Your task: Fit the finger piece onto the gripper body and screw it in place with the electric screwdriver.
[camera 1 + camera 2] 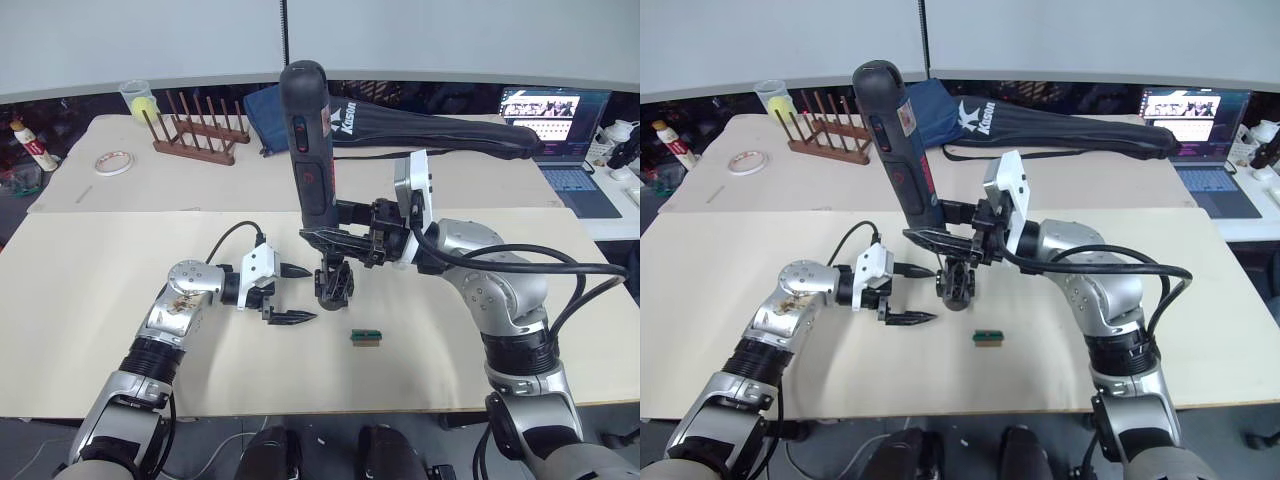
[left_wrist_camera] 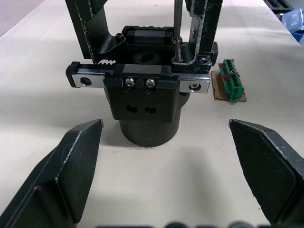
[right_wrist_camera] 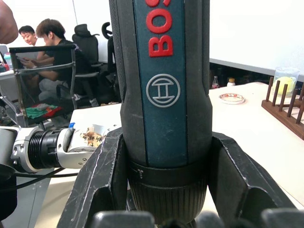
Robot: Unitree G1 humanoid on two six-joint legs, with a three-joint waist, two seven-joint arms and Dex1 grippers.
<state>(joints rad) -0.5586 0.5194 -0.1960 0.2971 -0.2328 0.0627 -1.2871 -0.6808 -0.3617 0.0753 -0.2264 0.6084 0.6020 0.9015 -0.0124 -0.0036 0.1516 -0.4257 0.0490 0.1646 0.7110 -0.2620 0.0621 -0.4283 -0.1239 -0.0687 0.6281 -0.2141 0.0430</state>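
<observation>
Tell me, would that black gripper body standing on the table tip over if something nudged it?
Probably fairly easily. The gripper body stands on a narrow round base with a wider rail and block above, so it looks top-heavy. The electric screwdriver, held by the right gripper, presses its bit down into it, which likely steadies it.

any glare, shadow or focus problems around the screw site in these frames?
Left wrist view: gripper body and screwdriver bit sharp, soft shadow at its base, the left gripper's own fingers slightly soft. Right wrist view: electric screwdriver blocks the site. Left eye view: even light, no glare.
</observation>
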